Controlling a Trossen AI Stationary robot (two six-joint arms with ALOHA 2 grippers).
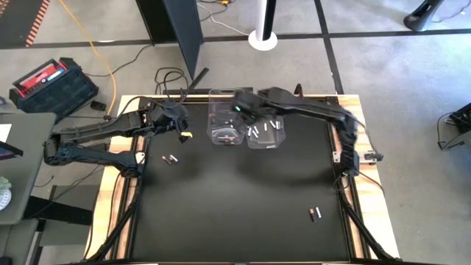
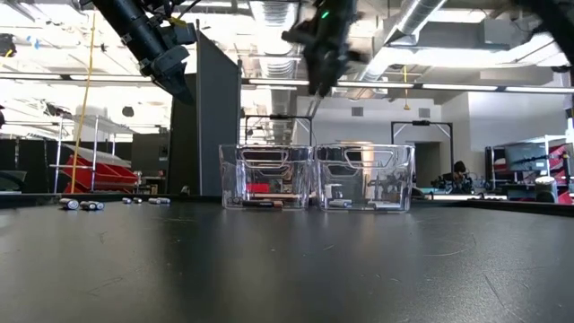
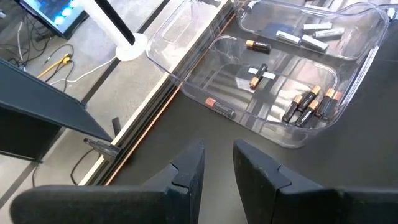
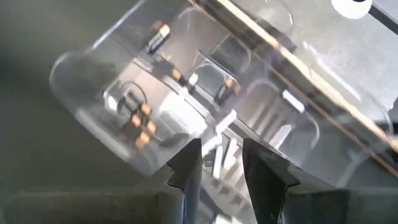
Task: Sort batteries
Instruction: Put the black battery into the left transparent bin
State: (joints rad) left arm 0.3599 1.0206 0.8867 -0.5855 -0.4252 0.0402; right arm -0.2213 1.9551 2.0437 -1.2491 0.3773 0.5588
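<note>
While the right claw hovers over the two clear bins from above, the drop should land squarely in the bin matching the cell; in its wrist view the fingers stand part open, empty, batteries lying below; left claw waits beside the bins, narrowly parted, holding nothing.

Overhead camera: straight down on the whole tabletop, both arms and floor around it. Low camera: at tabletop level, facing level across toward the two clear bins and the room behind them. Left wrist camera: close, angled down past its own pincer onto the bins from beside them. Right wrist camera: very near, directly above the bins. Shared by all four: the bins.
</note>
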